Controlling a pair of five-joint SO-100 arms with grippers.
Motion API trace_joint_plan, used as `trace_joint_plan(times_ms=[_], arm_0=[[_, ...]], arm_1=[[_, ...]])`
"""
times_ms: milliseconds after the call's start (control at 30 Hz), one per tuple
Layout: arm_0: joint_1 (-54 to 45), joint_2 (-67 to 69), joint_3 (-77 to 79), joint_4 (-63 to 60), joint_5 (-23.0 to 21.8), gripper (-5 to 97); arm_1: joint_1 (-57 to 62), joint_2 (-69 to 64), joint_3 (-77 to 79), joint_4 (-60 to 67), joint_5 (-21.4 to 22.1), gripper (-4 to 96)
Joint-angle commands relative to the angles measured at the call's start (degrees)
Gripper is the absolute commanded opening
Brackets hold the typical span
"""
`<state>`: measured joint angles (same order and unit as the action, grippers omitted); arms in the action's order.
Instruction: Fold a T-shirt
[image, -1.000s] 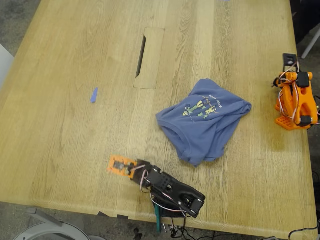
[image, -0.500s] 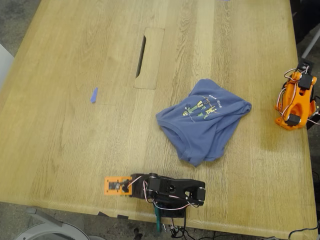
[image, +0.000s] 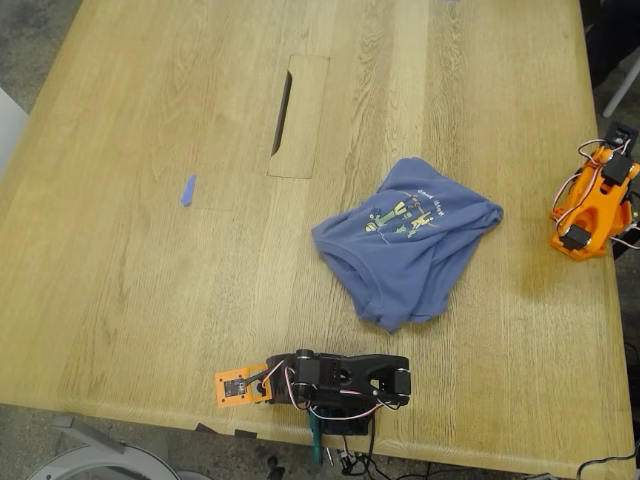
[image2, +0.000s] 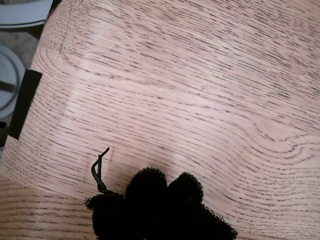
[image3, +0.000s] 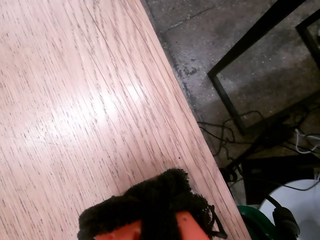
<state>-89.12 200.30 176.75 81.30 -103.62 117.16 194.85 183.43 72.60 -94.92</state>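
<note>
The slate-blue T-shirt (image: 408, 240) lies crumpled on the wooden table (image: 150, 150), right of centre in the exterior view, with its green-and-yellow print facing up. Neither gripper touches it. My first gripper (image: 233, 388) is the orange tip of the black arm lying low along the table's near edge, well below the shirt in that view. Its black foam pads (image2: 150, 187) are pressed together over bare wood, shut on nothing. My second arm (image: 592, 205) is orange and folded up by the exterior view's right edge. My second gripper (image3: 160, 192) is shut above the table's edge.
A tiny blue scrap (image: 188, 190) lies toward the exterior view's left. A rectangular cable hatch (image: 298, 115) is set into the table behind the shirt. Past the table's edge are black metal frames (image3: 250, 45) and cables on the floor.
My first arm has swung down flat along the near edge, taking its gripper away from the shirt. My second arm has folded back toward the exterior view's right edge. The T-shirt has not moved.
</note>
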Motion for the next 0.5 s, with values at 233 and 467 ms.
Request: trace_joint_plan(times_ms=[233, 467], arm_0=[[0.2, 6.4, -1.1, 0.5, 1.7, 0], [0.2, 6.4, -1.1, 0.5, 1.7, 0]], arm_1=[[5.1, 0.3, 3.8, -0.5, -0.5, 3.3], [5.0, 0.3, 3.8, -0.5, -0.4, 3.4]])
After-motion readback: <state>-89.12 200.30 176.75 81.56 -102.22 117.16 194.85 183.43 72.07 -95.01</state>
